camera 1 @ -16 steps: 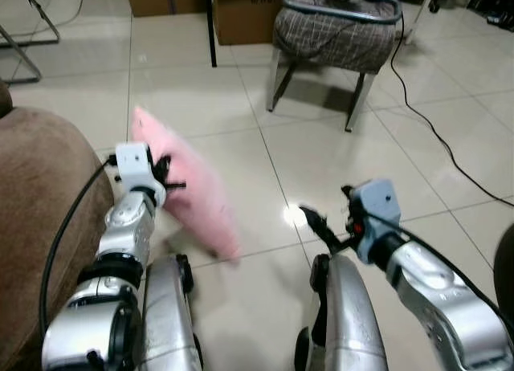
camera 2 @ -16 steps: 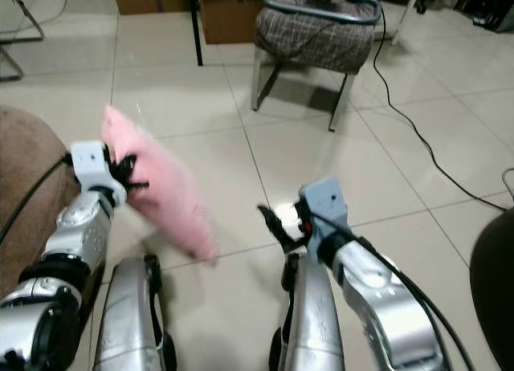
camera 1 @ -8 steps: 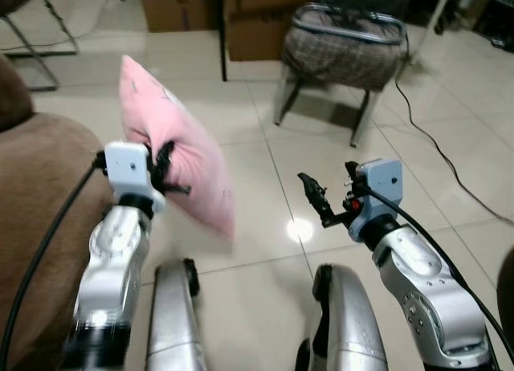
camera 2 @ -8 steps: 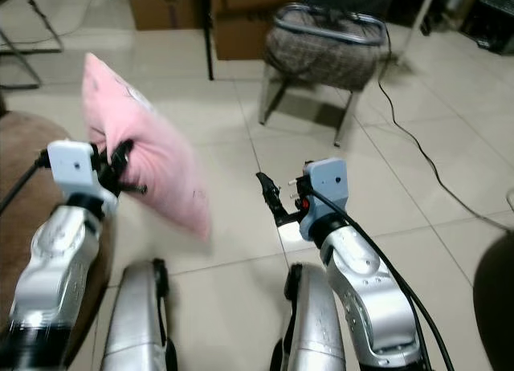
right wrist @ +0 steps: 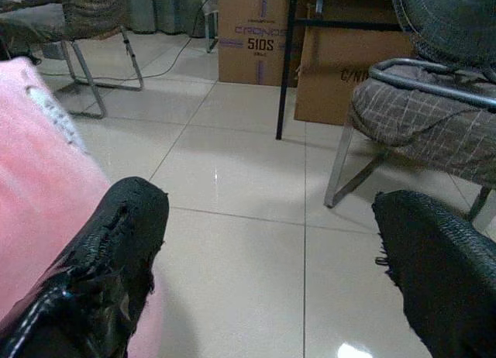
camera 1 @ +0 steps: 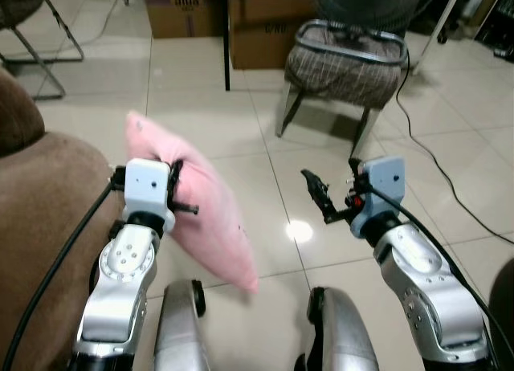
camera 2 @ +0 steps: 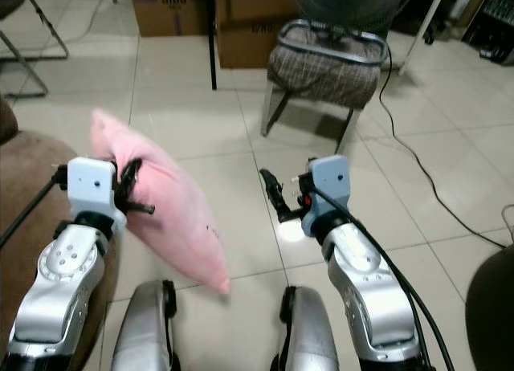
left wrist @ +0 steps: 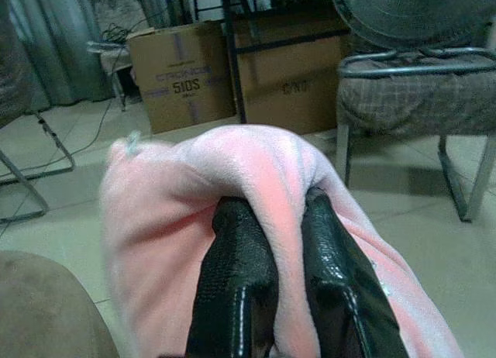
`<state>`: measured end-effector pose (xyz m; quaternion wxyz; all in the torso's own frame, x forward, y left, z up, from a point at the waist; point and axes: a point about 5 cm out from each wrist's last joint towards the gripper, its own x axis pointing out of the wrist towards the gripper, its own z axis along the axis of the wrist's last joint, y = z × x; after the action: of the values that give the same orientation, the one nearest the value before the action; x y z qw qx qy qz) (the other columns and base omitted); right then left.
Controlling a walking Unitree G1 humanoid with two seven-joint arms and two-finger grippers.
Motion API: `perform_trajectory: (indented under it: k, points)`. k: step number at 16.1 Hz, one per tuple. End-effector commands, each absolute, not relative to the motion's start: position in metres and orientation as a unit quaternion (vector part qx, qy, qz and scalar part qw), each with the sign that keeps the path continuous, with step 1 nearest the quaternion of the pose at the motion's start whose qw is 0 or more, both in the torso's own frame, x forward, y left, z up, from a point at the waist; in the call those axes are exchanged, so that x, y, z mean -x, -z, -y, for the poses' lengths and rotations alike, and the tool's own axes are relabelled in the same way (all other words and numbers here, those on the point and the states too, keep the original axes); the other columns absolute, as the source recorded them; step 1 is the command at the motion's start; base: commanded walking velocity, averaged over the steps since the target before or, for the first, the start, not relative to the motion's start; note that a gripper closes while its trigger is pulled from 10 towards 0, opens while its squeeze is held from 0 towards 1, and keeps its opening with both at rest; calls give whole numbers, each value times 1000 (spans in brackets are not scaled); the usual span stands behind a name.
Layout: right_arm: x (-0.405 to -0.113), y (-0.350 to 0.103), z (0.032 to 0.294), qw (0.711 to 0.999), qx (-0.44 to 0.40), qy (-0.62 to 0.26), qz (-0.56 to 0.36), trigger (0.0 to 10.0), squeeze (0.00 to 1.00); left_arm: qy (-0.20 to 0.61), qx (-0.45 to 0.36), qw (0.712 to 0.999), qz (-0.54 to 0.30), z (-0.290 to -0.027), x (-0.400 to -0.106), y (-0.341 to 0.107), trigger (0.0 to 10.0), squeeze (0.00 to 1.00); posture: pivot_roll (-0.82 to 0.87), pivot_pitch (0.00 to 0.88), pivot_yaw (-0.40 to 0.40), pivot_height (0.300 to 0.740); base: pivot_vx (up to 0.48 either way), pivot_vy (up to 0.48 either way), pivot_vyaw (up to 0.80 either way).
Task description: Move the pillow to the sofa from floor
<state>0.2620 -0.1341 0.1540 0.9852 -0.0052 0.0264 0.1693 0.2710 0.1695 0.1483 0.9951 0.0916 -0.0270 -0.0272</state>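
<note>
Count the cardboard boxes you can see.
2: one box at the far wall, a second box to its right beside the stool. More may be hidden.

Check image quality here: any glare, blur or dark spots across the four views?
Left eye view: bright glare spot on the floor tile, pillow edges slightly soft. Right eye view: same glare, mild softness. Left wrist view: dim background, left gripper pinching the pillow, close and blurry. Right wrist view: right gripper fingers out of focus, boxes sharp.

We see our left gripper [camera 2: 132, 186] pinching the pink pillow [camera 2: 165, 206] off the tiled floor [camera 2: 233, 122], beside the brown sofa [camera 2: 24, 194].
</note>
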Motion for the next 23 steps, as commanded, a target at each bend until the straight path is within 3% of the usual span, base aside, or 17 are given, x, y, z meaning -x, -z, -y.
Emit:
perform_trajectory:
  k: [1,11,23]
  points:
    - [-264,-159,137,986,6,-164,-14,10000,0,20,-95,994,48,-168,-272,-160,10000,0,43,0,-29,632,0,0,0]
    - [-264,-157,136,986,9,-167,-15,10000,0,7,-100,995,27,-167,-274,-155,10000,0,43,0,-25,737,0,0,0]
    - [-269,-142,148,994,31,-94,-43,10000,0,6,-99,995,32,-168,-278,-159,10000,0,39,0,-9,740,0,0,0]
